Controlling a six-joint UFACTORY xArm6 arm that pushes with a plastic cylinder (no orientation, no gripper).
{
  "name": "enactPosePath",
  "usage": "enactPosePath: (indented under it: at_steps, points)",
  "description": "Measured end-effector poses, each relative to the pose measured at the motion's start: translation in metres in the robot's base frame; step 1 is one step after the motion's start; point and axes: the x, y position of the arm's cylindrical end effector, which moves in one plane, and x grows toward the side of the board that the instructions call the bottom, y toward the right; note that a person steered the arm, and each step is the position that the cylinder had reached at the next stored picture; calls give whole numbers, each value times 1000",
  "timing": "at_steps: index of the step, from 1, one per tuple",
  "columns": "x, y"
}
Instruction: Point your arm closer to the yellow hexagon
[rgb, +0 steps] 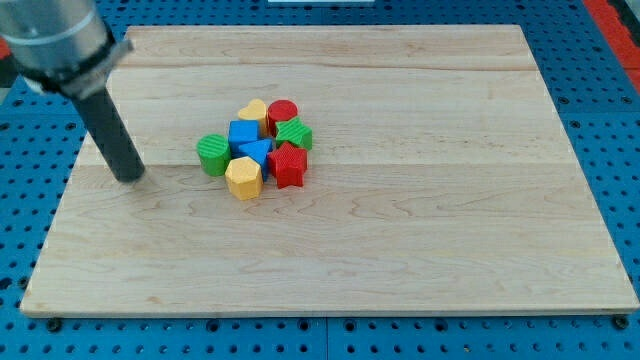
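The yellow hexagon (243, 178) sits at the bottom-left of a tight cluster of blocks near the board's middle. My tip (130, 176) rests on the board well to the view's left of the cluster, about level with the yellow hexagon, with bare wood between them. The green cylinder (212, 154) is the block nearest to my tip. The rod rises up and to the left toward the arm's grey body at the top-left corner.
The cluster also holds a blue cube (243, 134), a blue triangle (256, 152), a red star (288, 165), a green block (295, 134), a red cylinder (283, 112) and a yellow heart (254, 110). The wooden board (450, 230) lies on a blue pegboard.
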Motion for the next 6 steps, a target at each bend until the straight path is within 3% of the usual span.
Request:
enactPosePath:
  at_steps: [1,2,6]
  points:
    - [58,97]
    - [54,121]
    - [13,124]
